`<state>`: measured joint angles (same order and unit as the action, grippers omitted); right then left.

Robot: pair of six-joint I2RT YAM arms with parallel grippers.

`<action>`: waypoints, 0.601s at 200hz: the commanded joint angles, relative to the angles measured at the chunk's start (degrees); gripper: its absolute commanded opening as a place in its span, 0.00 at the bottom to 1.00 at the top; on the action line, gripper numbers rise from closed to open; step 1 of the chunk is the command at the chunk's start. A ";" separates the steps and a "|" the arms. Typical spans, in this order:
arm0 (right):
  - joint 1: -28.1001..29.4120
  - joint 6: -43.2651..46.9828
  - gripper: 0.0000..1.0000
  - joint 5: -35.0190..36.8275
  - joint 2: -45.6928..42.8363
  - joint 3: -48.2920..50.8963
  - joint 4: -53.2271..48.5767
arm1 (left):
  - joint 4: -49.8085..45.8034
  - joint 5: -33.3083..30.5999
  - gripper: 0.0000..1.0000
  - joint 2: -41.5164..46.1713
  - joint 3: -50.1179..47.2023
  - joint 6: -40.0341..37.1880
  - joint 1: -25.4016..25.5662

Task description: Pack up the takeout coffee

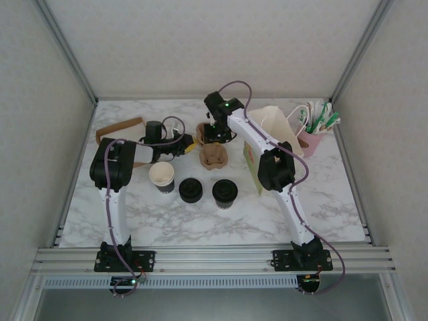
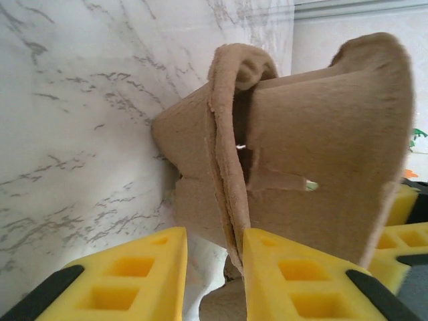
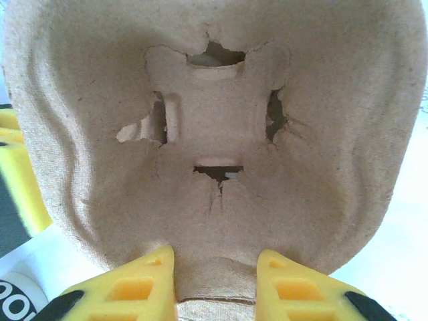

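Takeout coffee: stands upright and lidded toward the front of the marble table, well apart from both grippers, with nothing touching it.
Right gripper: partly closed, pinching the bottom tab of the raised pulp carrier.
Left gripper: also partly closed. The second, lower carrier's rim stands between its fingers, against one and clear of the other, so I cannot tell whether it truly grips.
Risk one: with an arm at each of two nested soft carriers, opposing pulls would likely tear one or crush a cup well.
Risk two: the raised carrier hangs just above the second carrier, and a slip could knock that one toward the cups.
Count: one lidded cup, one open cup, one pile of loose lids, two carriers, one standing pale bag, one flat brown bag, one pink holder.
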<state>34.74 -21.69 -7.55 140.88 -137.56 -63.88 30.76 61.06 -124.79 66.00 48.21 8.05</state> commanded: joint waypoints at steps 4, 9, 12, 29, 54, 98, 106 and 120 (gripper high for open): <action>0.21 -0.19 0.26 -0.19 -2.98 0.01 -0.03 | -1.03 -0.06 0.27 -0.96 1.06 -1.11 0.18; 0.17 -0.13 0.26 0.11 -3.03 0.01 -0.24 | -1.01 -0.06 0.27 -0.83 1.06 -1.12 0.12; 0.19 -0.17 0.26 0.30 -3.01 0.08 -0.32 | -1.03 0.02 0.27 -0.69 1.06 -1.13 0.19; 0.22 0.07 0.26 0.91 -2.86 0.10 -0.73 | -1.05 0.03 0.28 -0.03 0.98 -1.10 0.14; 0.19 0.24 0.26 3.25 -2.02 -0.43 -2.07 | -0.97 0.03 0.28 1.15 0.98 -1.03 0.12; 0.36 0.68 0.26 4.21 -0.89 -1.28 -3.24 | -0.79 0.03 0.29 2.40 0.62 -1.03 0.45; 0.53 0.70 0.26 4.22 -0.91 -1.39 -3.13 | -0.71 0.03 0.30 2.48 0.46 -1.01 0.50; 0.63 0.76 0.26 4.11 -0.78 -1.66 -3.21 | -0.45 0.11 0.34 2.58 0.36 -0.98 0.80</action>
<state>34.81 -21.63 -4.29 140.88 -137.51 -65.52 29.82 60.88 -124.75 66.00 47.99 8.16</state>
